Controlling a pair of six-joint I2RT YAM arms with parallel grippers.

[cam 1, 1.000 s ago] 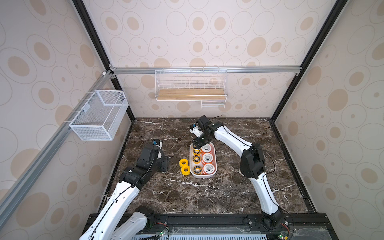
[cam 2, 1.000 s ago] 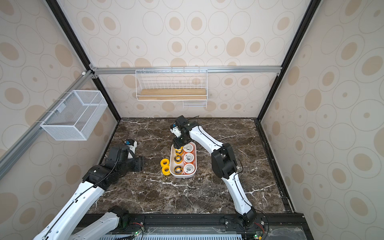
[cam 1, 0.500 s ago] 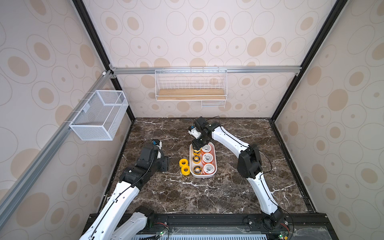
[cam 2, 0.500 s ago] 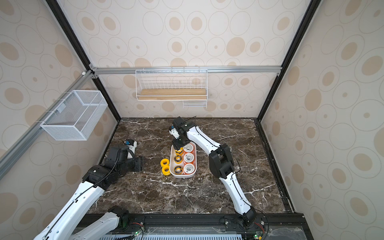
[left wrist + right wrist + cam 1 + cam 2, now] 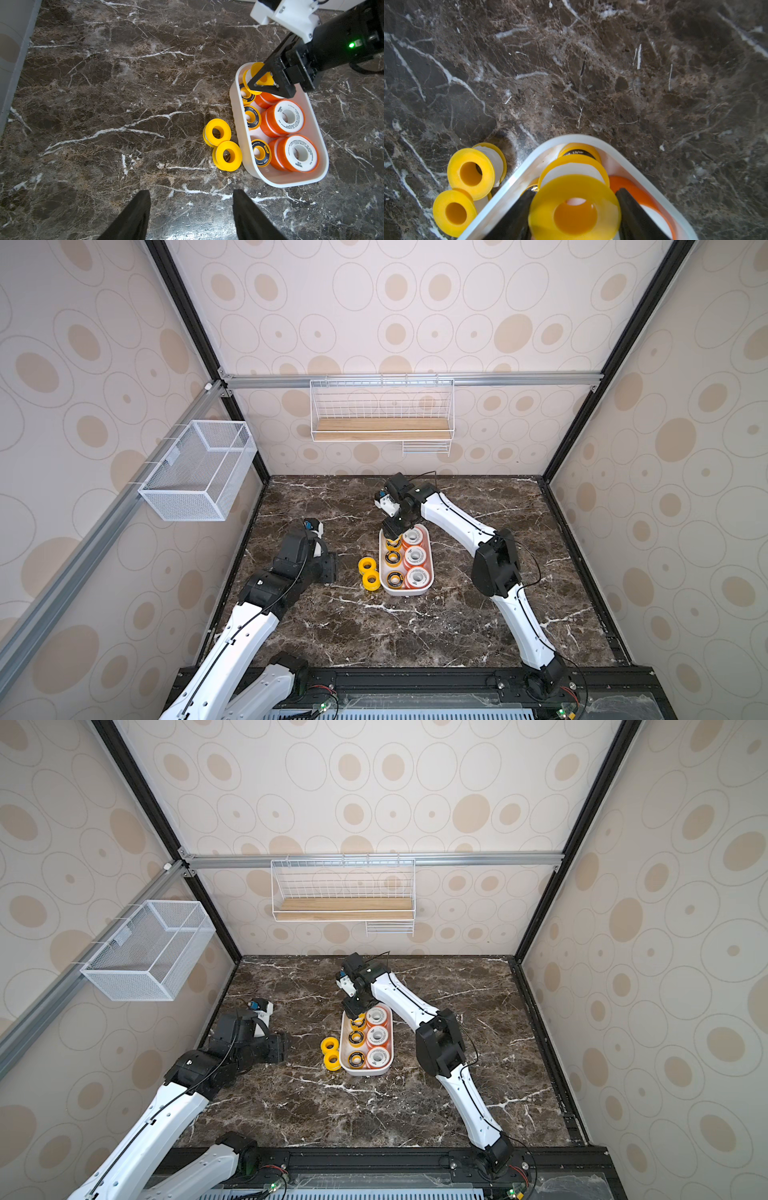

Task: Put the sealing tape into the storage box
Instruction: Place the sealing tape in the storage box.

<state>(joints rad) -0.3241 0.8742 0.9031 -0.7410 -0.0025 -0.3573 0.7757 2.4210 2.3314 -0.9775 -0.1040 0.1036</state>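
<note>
right gripper (image 5: 574,192): clamped on plain yellow spool (image 5: 575,216), tilted, probably to stack on a black-ringed one | beneath: storage box (image 5: 512,178) end, black-ringed spools (image 5: 252,117) row beside orange-rimmed spools (image 5: 286,118), packed to save room | just outside its wall: two loose yellow spools (image 5: 471,172), not yet boxed | farthest: left gripper (image 5: 191,192) apart, empty, facing them

Orange-rimmed spool (image 5: 280,112) reads "VASEN"; black-ringed spool (image 5: 576,153) perhaps "0.3g/cm".
</note>
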